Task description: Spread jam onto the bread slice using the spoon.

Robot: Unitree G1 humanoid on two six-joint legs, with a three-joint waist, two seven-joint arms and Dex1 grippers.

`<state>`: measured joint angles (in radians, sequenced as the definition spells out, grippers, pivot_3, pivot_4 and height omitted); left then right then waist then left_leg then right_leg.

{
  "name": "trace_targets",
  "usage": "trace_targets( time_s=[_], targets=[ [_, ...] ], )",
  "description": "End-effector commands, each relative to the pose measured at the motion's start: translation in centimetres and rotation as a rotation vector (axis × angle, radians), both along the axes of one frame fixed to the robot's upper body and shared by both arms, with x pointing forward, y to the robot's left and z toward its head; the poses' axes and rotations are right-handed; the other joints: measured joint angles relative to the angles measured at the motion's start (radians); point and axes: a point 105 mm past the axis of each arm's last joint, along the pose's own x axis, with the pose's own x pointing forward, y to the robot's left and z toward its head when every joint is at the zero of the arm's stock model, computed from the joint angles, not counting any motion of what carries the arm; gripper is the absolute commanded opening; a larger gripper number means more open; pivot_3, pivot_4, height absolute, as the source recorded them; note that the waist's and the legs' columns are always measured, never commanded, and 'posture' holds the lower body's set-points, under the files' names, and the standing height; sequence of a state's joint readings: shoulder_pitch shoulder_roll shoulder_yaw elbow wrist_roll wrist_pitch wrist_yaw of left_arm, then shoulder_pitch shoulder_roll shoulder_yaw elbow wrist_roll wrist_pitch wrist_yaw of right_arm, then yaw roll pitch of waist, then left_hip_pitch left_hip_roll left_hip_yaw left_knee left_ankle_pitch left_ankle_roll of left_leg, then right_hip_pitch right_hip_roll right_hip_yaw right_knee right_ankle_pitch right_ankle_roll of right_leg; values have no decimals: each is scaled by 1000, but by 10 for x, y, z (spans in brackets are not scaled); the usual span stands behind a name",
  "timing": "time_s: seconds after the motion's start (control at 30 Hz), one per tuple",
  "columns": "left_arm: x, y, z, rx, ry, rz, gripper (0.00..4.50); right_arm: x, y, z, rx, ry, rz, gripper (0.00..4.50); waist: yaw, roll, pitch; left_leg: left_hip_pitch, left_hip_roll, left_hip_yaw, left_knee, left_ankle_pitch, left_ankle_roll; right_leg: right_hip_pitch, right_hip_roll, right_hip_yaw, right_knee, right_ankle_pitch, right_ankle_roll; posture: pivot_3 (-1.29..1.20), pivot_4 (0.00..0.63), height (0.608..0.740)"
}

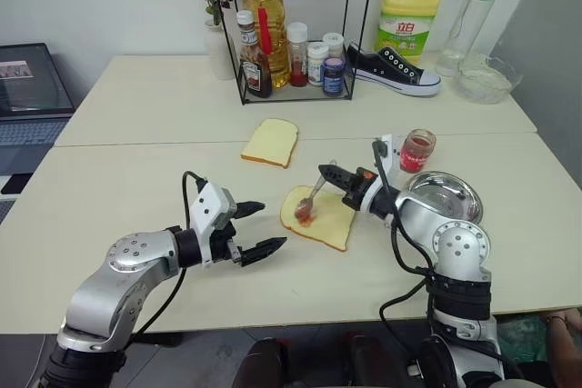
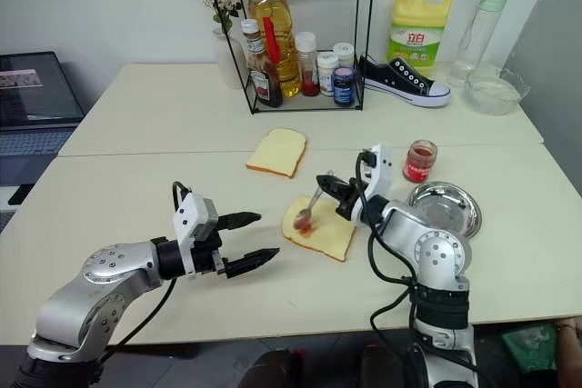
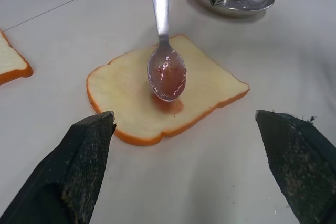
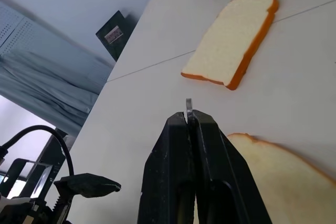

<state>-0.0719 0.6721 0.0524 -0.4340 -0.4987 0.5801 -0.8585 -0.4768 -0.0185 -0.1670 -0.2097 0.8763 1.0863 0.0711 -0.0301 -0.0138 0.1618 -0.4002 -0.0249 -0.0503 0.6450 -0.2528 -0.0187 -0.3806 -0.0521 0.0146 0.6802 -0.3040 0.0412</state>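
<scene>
Glass jar [image 1: 417,151] holds red jam; steel dish [image 1: 443,195] beside it seems empty.

Scene is lit evenly and brightly from overhead; table [image 1: 136,179] is rendered pale w/ only soft, short shadows under the arms and the bread slice [image 3: 173,90]. Small white glints are seen on the wet bowl of the spoon [image 3: 166,74] and on the steel dish [image 1: 443,195] at right. Slight barrel bending is noted at the far table edge. In left wrist view, near fingers [image 3: 79,166] are soft-focused; bkgd in right wrist view is mildly blurred.
</scene>
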Motion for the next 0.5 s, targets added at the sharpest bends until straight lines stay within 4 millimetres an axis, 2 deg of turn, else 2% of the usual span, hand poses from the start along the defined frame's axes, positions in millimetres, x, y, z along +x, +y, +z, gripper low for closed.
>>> trace_targets(
  time_s=[0.03, 0.17, 0.5],
  targets=[
    [-2, -1, 11, -1, -46, -17, 4500, -2, 5, -8, -19, -10, 19, 25, 0, 0, 0, 0, 0, 0, 0, 0, 0, 0, 0, 0, 0, 0, 0, 0, 150, 740],
    [-2, -2, 12, 0, -47, -21, 4500, 1, 4, -18, -65, -20, 10, 25, -2, 0, 0, 0, 0, 0, 0, 0, 0, 0, 0, 0, 0, 0, 0, 0, 150, 740],
    [2, -8, 13, -11, -48, -39, 4500, 20, -39, -6, -127, -86, -116, 25, 3, 0, 0, 0, 0, 0, 0, 0, 0, 1, 0, 0, 0, 0, 0, 0, 150, 740]
  ],
)
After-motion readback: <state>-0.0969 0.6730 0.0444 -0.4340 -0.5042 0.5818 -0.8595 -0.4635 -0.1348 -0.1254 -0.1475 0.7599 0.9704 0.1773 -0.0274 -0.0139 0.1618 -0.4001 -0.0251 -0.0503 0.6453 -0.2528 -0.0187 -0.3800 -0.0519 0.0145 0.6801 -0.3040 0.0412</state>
